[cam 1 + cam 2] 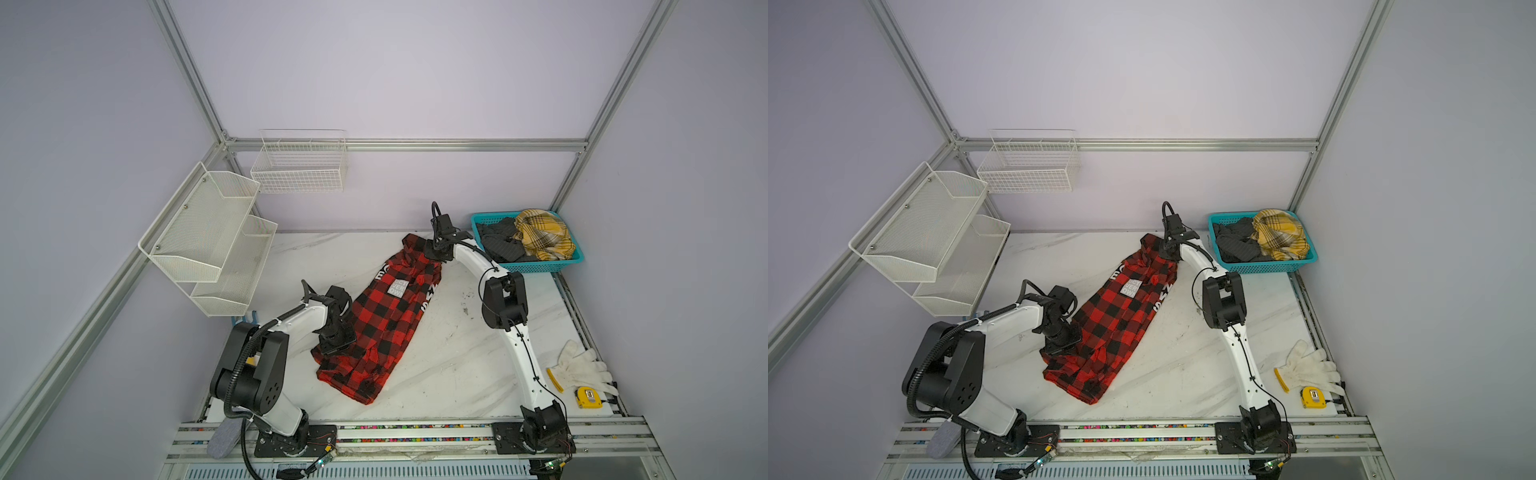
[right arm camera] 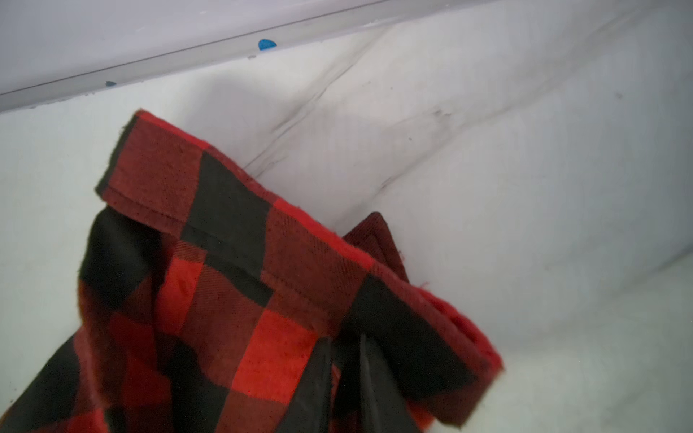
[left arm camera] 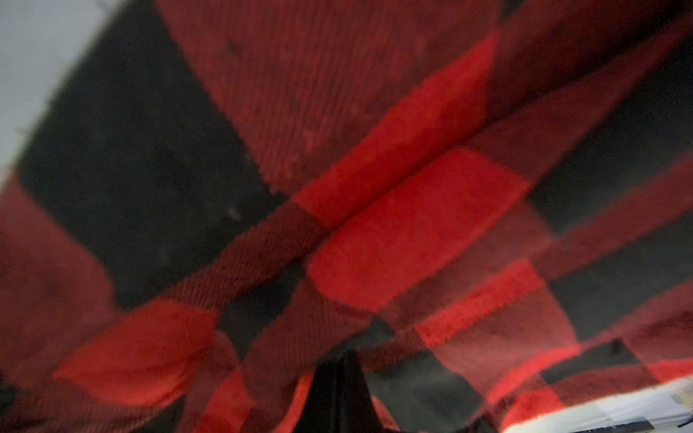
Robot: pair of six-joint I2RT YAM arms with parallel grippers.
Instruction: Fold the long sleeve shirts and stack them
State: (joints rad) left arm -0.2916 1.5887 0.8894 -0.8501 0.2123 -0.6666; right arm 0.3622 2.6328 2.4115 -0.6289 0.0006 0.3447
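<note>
In both top views the red-and-black shirt (image 1: 386,324) lies slantwise on the worktop (image 1: 457,365). Its collar end is near the teal basket (image 1: 540,268) and its hem end is well away from it. The mustard plaid garment (image 1: 540,235) and the dark grey garment (image 1: 498,243) sit crumpled inside that basket, not yet folded. The right tool (image 1: 434,253) is down on the shirt end nearest the basket, and the left tool (image 1: 332,348) is on the edge farthest from it. We judge the step to be stretching the shirt flat before the first fold.

In the left wrist view, checked cloth fills nearly everything. The left tool (image 3: 339,378) has its jaws together with the shirt (image 3: 412,225) bunched round the tips, so we take it as clamped on the fabric. How many layers it holds we cannot tell.

In the right wrist view, the right tool (image 2: 345,375) is loosening its hold on the shirt (image 2: 232,300) just below the collar band, with cloth between the jaws.

We should close the right tool again, then draw the two ends apart evenly, one toward the basket and one away from it. We should lift only a little, so the folded-under panels open without the cloth slipping out of either pinch.
</note>
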